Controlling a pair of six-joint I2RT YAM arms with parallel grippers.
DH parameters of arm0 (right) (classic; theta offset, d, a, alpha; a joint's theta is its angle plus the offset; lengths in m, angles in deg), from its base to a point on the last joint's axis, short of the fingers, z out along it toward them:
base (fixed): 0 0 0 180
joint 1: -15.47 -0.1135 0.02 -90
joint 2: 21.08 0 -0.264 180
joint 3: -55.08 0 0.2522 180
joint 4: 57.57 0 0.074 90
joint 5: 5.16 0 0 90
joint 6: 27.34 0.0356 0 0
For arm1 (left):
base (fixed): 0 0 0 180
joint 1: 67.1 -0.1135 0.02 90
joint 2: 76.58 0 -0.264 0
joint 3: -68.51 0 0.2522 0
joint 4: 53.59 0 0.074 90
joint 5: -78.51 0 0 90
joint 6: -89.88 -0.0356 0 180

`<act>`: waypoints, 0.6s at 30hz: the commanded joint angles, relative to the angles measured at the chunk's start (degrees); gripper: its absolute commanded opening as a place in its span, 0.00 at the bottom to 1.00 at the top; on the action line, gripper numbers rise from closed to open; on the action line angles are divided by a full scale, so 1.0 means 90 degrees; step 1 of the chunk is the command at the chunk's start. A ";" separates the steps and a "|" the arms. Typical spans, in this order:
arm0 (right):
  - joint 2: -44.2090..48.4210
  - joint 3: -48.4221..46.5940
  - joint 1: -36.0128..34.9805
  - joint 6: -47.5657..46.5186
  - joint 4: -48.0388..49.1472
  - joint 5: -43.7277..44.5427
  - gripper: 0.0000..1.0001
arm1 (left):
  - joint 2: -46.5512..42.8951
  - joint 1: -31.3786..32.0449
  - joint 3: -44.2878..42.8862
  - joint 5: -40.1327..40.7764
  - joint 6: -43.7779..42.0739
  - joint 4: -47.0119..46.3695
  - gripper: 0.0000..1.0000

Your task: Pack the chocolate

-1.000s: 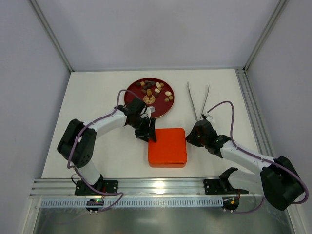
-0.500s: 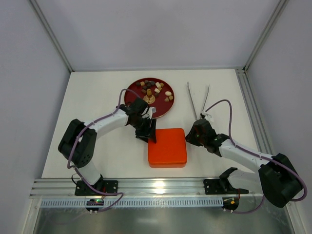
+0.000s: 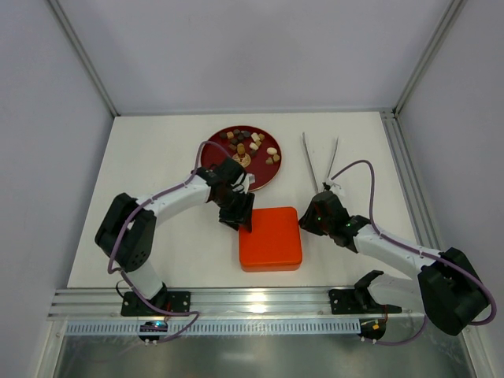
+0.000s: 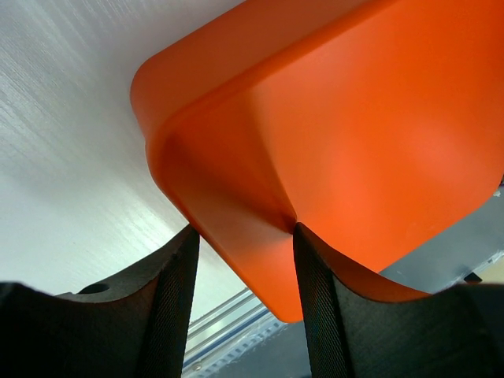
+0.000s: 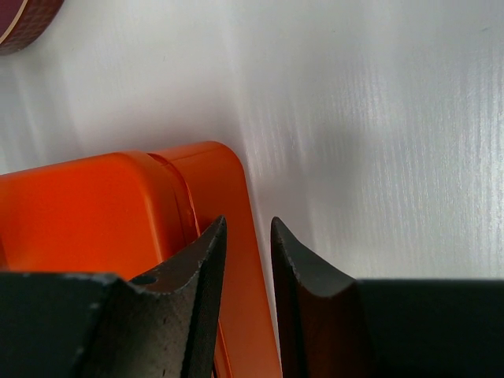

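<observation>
The orange box (image 3: 270, 264) was shut, its lid (image 4: 378, 142) on. Behind the box sat the red plate (image 3: 214, 155). The left gripper (image 4: 243, 230) was clamped on the lid's back-left corner. The right gripper (image 5: 247, 220) was at the box's right edge, fingers nearly together; I could not tell if it pinched. All the chocolate (image 3: 250, 144) lay on the plate. The step looked like opening the box. Next, the lid likely needed lifting straight up.

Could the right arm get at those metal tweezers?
Probably yes: the tweezers lie on the table just beyond the right claw, nothing between, though it now is at the orange box's edge.
</observation>
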 commanded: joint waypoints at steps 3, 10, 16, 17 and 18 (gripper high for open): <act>0.0021 -0.0274 -0.0082 0.0021 0.0406 -0.0148 0.35 | -0.0130 0.0101 -0.0267 0.0147 -0.0113 0.0060 0.50; 0.0060 -0.0235 -0.0082 0.0041 0.0445 -0.0177 0.36 | -0.0149 0.0160 -0.0374 0.0147 -0.0104 0.0108 0.50; 0.0060 -0.0225 -0.0072 0.0070 0.0494 -0.0216 0.36 | -0.0159 0.0218 -0.0492 0.0147 -0.0123 0.0196 0.50; 0.0060 -0.0206 -0.0072 0.0080 0.0504 -0.0206 0.37 | -0.0159 0.0219 -0.0492 0.0147 -0.0133 0.0196 0.50; 0.0060 -0.0205 -0.0082 0.0099 0.0513 -0.0226 0.39 | -0.0169 0.0238 -0.0502 0.0157 -0.0133 0.0216 0.50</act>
